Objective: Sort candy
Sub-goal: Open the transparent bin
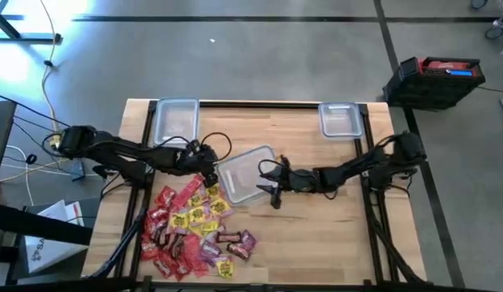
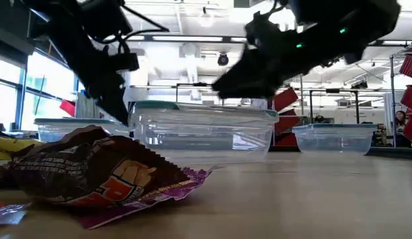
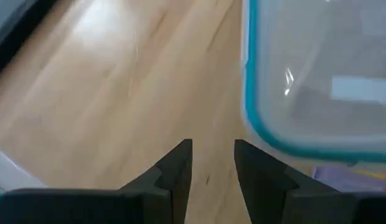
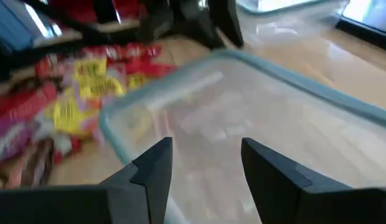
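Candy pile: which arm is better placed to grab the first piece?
Left, probably. Its end effector sits at the top edge of the candy pile, fingers open. The right end effector hovers open over the middle container, farther from the candy.

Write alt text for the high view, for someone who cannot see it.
Seen from above, two dark arms meet at a clear container mid-table, the left pincer at its left edge and the open right pincer at its right. A candy pile lies front-left, and two more containers sit at the far edge.

Overhead, table-level and wrist views share the middle container (image 1: 245, 174).
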You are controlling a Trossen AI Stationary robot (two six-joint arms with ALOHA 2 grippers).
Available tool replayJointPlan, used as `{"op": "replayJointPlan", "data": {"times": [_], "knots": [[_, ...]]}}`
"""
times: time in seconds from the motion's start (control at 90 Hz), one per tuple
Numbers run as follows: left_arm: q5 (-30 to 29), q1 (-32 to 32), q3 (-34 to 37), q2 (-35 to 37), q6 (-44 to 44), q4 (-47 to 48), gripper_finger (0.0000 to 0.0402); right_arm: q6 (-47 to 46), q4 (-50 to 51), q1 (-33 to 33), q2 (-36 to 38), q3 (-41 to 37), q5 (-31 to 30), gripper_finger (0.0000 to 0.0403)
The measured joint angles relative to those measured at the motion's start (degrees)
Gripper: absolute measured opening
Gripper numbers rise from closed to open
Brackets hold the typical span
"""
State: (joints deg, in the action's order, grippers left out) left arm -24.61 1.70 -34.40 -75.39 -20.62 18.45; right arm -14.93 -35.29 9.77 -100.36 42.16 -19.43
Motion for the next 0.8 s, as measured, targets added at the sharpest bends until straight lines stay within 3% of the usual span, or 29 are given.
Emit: {"op": "replayJointPlan", "data": {"times": [0.222,0.367,0.489,0.7,0.8], "knots": [[9.0,4.0,0.0,-2.6,0.1,-8.8,0.0105,6.4,7.3,-4.0,-3.0,4.1,2.7,0.0162],[11.0,8.2,0.0,-2.8,-1.9,-8.8,0.0105,9.4,10.2,-7.4,-1.5,4.1,6.0,0.0162],[8.9,12.5,0.0,-2.8,-4.2,-9.9,0.0105,9.2,10.4,-8.9,-1.2,3.9,9.5,0.0162],[-2.8,15.2,-0.1,-4.9,-1.3,-10.3,0.0105,6.1,9.5,-6.9,-1.7,3.9,11.0,0.0162],[1.1,12.3,0.0,-7.4,1.4,-14.2,0.0105,5.9,9.4,-5.2,-1.7,3.9,10.0,0.0162]]}}
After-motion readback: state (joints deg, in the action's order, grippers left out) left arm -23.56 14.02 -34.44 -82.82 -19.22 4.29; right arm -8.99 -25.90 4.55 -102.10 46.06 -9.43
